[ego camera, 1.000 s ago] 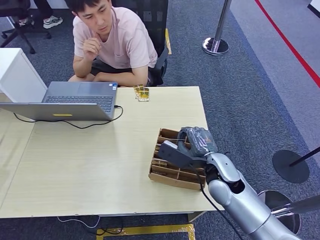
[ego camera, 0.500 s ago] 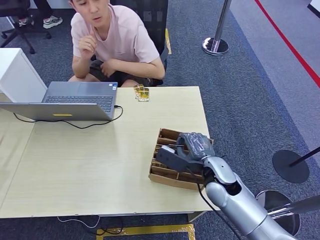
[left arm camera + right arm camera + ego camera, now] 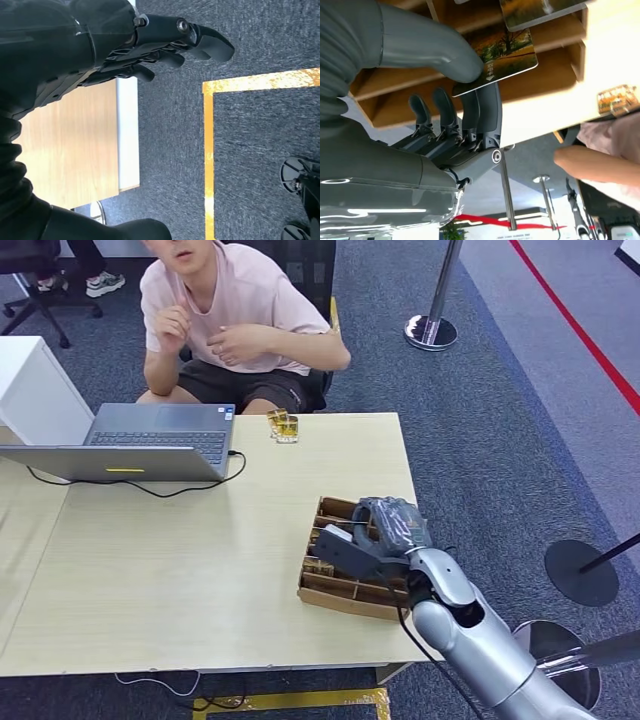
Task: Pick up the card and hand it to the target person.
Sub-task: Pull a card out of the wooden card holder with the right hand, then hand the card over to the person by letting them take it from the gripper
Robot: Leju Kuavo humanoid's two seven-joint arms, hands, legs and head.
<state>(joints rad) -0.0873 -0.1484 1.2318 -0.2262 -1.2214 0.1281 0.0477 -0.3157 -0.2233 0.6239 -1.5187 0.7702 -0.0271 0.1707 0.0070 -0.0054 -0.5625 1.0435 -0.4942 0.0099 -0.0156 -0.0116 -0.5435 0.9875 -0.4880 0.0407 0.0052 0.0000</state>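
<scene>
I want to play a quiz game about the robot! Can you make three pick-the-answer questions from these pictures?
1. Where is the laptop?
A. on the table's far left part
B. on the floor
C. in the box

2. What colour is the person's shirt?
A. green
B. pink
C. black

3. What is the right robot hand doing?
A. waving in the air
B. pinching a card
C. typing

Answers: 1 A, it sits on the wooden table. 2 B, the shirt is pale pink. 3 B, thumb and fingers pinch the card over the cardboard box.
</scene>
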